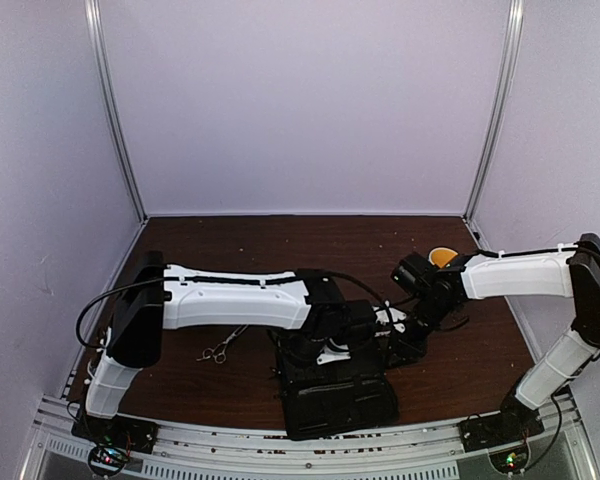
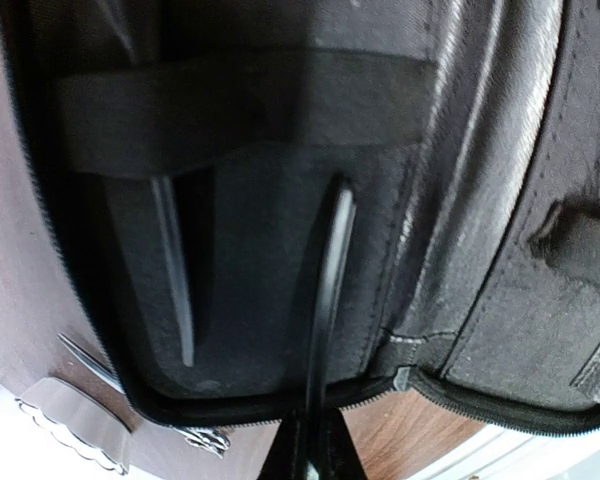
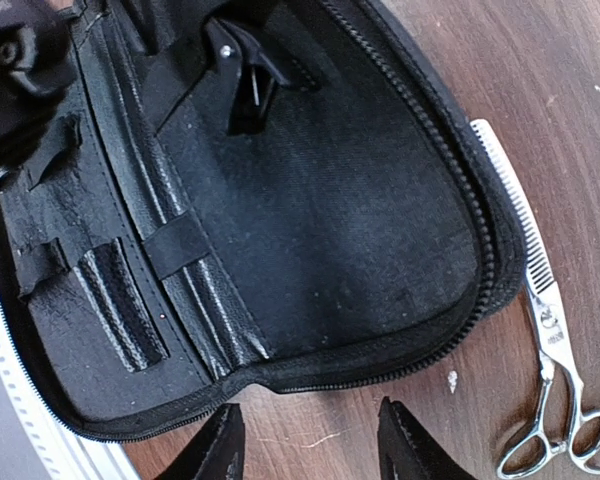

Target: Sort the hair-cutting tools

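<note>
A narrow black piece [image 2: 328,290] is clamped in the left fingers [image 2: 338,462], its long axis aimed straight ahead at the elastic strap [image 2: 240,100] just beyond its tip; the right fingers [image 3: 215,445] are parted.

Nothing legible anywhere. Small dark mark near the pivot of the thinning scissors [image 3: 536,290], off to the right of the right gripper [image 3: 308,415] fingers, too fine to read. Pale scrap of lettering on the black housing [image 3: 18,60], far up-left of those fingers, blurred beyond reading.
</note>
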`<action>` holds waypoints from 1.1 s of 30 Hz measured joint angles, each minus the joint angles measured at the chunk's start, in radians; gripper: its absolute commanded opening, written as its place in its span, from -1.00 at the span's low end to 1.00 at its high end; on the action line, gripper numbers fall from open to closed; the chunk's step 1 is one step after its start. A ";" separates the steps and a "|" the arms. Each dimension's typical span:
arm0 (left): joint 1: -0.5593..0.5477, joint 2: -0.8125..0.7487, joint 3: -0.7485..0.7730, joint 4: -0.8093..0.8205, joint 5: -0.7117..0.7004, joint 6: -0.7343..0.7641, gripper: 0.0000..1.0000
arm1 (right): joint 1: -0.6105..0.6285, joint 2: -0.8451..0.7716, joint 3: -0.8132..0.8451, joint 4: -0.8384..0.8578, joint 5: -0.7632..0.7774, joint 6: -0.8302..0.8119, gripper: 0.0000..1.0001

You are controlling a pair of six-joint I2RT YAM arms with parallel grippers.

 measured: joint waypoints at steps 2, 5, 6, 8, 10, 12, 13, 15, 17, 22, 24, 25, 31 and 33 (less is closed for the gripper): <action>0.001 0.003 0.008 0.002 -0.008 -0.005 -1.00 | 0.000 0.000 0.000 0.000 -0.005 -0.004 -0.06; 0.002 0.003 0.014 0.006 -0.010 -0.006 -1.00 | 0.000 0.001 0.000 -0.002 -0.010 -0.006 -0.07; 0.002 0.006 0.018 0.008 -0.010 -0.006 -1.00 | 0.000 0.002 0.000 -0.003 -0.012 -0.007 -0.07; 0.003 0.014 0.030 0.010 -0.010 -0.006 -1.00 | 0.000 0.008 0.000 -0.003 -0.016 -0.008 -0.07; 0.003 0.027 0.044 0.012 -0.010 -0.005 -1.00 | 0.000 0.013 0.000 -0.004 -0.017 -0.008 -0.07; 0.003 0.039 0.053 0.019 -0.009 -0.002 -1.00 | 0.000 0.014 0.000 -0.006 -0.018 -0.008 -0.07; 0.003 0.043 0.056 0.022 -0.008 0.000 -1.00 | 0.000 0.015 0.000 -0.006 -0.019 -0.008 -0.07; 0.003 0.052 0.060 0.031 -0.005 0.005 -1.00 | 0.000 0.015 0.000 -0.007 -0.020 -0.008 -0.07; 0.003 0.061 0.069 0.030 -0.003 0.010 -1.00 | 0.000 0.015 0.000 -0.007 -0.021 -0.008 -0.07; 0.008 0.069 0.077 0.046 0.010 0.018 -1.00 | 0.000 0.016 0.000 -0.008 -0.024 -0.013 -0.07; 0.011 0.069 0.077 0.064 0.017 0.020 -1.00 | 0.000 0.017 0.000 -0.010 -0.024 -0.015 -0.07; 0.014 0.069 0.077 0.075 0.021 0.021 -1.00 | 0.000 0.018 0.000 -0.010 -0.024 -0.015 -0.07; 0.034 0.069 0.045 0.196 0.055 0.024 -1.00 | 0.000 0.019 0.000 -0.014 -0.025 -0.015 -0.07; 0.040 0.069 0.031 0.235 0.066 0.028 -1.00 | 0.000 0.019 0.000 -0.014 -0.025 -0.013 -0.06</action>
